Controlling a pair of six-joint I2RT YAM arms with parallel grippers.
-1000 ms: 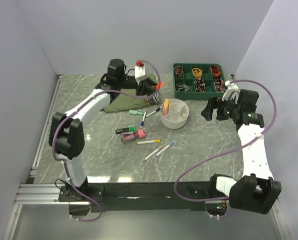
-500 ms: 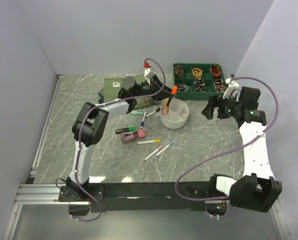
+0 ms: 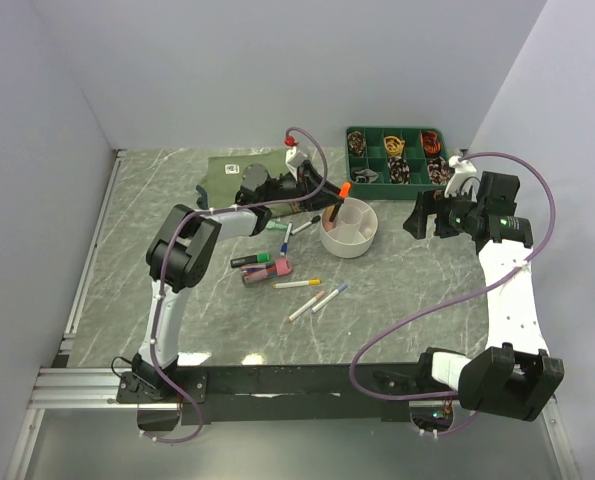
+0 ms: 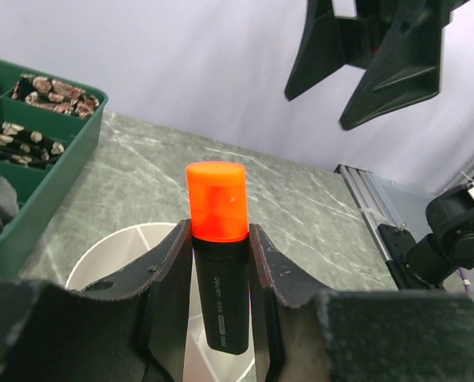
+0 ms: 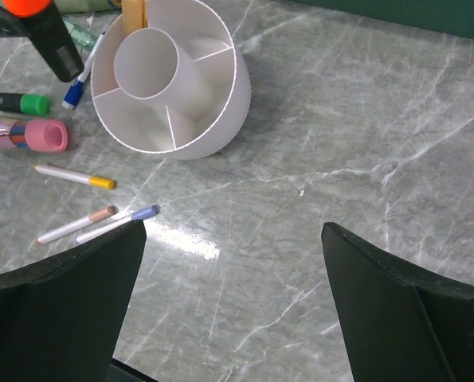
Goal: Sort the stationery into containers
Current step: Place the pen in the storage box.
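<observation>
My left gripper (image 3: 329, 203) (image 4: 219, 263) is shut on a black highlighter with an orange cap (image 4: 218, 231) (image 3: 341, 196) and holds it tilted over the left rim of the white round tub (image 3: 350, 228) (image 5: 173, 79) (image 4: 93, 259). The tub has inner dividers and holds one orange item (image 5: 133, 12). More pens lie on the table left of the tub: a green-capped black marker (image 3: 249, 260) (image 5: 13, 103), a pink one (image 3: 268, 270) (image 5: 25, 134), thin white pens with yellow (image 3: 297, 284) (image 5: 73, 177), brown and blue (image 5: 117, 224) caps. My right gripper (image 3: 424, 217) (image 5: 233, 263) is open and empty, right of the tub.
A dark green multi-compartment tray (image 3: 398, 160) (image 4: 29, 151) of small items stands at the back right. A folded olive-green shirt (image 3: 237, 190) lies behind the left arm. Side walls close in on both sides.
My left arm has swung right from over the shirt and carried the orange-capped highlighter to the tub's left rim. The right arm has barely moved.
</observation>
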